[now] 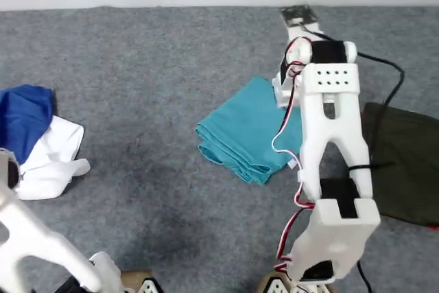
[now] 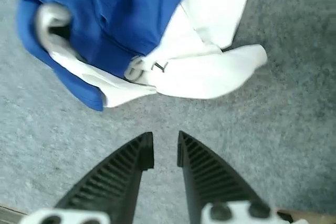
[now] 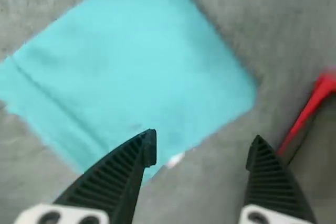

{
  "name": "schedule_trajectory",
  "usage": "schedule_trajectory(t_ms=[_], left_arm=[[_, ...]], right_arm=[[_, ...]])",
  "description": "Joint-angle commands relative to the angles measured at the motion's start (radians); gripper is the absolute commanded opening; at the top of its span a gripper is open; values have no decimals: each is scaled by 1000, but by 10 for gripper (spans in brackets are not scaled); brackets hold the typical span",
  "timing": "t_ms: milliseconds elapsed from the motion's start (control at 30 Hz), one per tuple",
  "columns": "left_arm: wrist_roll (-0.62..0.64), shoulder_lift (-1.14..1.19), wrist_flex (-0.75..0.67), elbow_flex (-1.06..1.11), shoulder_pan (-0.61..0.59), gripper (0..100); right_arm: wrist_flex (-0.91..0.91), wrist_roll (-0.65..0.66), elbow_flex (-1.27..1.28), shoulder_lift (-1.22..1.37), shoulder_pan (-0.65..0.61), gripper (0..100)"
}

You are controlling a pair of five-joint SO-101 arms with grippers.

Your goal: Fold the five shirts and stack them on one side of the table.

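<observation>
Five shirts: blue shirt (image 1: 24,118), white shirt (image 1: 51,156), teal shirt (image 1: 250,132), dark shirt (image 1: 401,162), red shirt. Left fingers (image 2: 121,177) slightly apart; right fingers (image 3: 121,177) wide apart.

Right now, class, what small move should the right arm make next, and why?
Probably lower the right gripper onto the edge of the teal shirt and close on it. Its fingers stand open above that edge, one over cloth, one over bare table. The shirt lies folded, apart from the dark shirt, so it seems ready for stacking.
</observation>
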Motion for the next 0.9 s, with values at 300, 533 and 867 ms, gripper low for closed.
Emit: schedule_trajectory(t_ms=[300, 533, 867], left_arm=[[-2, -12, 17, 7, 8, 83], [-2, -12, 17, 7, 6, 83], [-2, -12, 17, 7, 5, 83]], right_arm=[[16, -474, 141, -51, -84, 355], [-229, -575, 252, -45, -93, 446], [-693, -643, 635, -36, -108, 445]])
